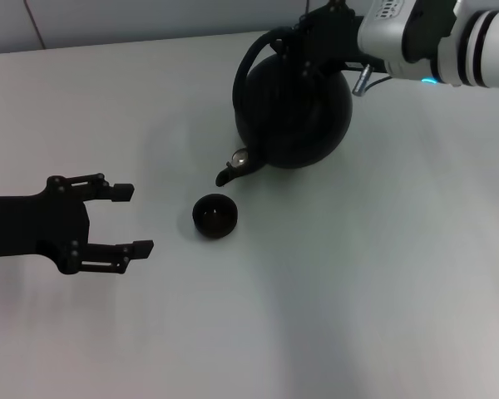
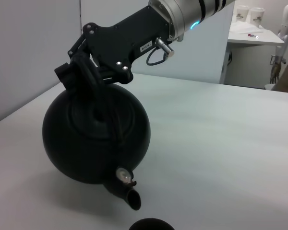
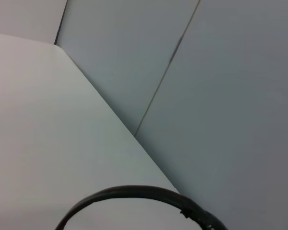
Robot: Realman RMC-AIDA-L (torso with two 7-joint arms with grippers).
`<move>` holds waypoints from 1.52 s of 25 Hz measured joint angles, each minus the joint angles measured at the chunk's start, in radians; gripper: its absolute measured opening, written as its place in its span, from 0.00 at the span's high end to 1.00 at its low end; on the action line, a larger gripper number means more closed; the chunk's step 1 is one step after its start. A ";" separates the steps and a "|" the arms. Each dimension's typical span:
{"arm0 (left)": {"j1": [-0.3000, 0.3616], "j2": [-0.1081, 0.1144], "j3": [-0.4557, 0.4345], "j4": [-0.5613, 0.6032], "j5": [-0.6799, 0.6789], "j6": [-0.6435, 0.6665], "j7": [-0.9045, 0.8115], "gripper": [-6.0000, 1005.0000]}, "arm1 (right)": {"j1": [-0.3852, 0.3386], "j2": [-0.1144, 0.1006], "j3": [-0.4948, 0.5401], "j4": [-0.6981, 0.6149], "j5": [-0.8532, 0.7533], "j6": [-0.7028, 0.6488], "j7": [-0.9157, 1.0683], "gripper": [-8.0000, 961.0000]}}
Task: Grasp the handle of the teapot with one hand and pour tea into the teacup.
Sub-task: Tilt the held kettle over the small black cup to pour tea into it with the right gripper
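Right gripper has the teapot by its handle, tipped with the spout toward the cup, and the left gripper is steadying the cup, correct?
Not quite. In the head view the left gripper is open and well clear of the cup, touching nothing. The rest holds: the right gripper grips the handle and the teapot tilts spout-down toward the cup.

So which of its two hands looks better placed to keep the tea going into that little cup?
The right hand. It grips the handle and has the teapot tipped, spout just above the teacup. The left hand hangs open, off to the cup's side.
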 joint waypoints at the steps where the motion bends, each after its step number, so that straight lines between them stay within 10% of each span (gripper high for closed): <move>1: 0.000 0.000 0.000 0.000 0.000 0.000 0.000 0.14 | 0.003 0.000 -0.008 -0.004 -0.006 0.005 0.000 0.89; 38: 0.006 0.009 -0.004 0.003 0.000 -0.003 0.005 0.14 | 0.019 0.001 -0.114 -0.070 -0.077 0.011 0.003 0.89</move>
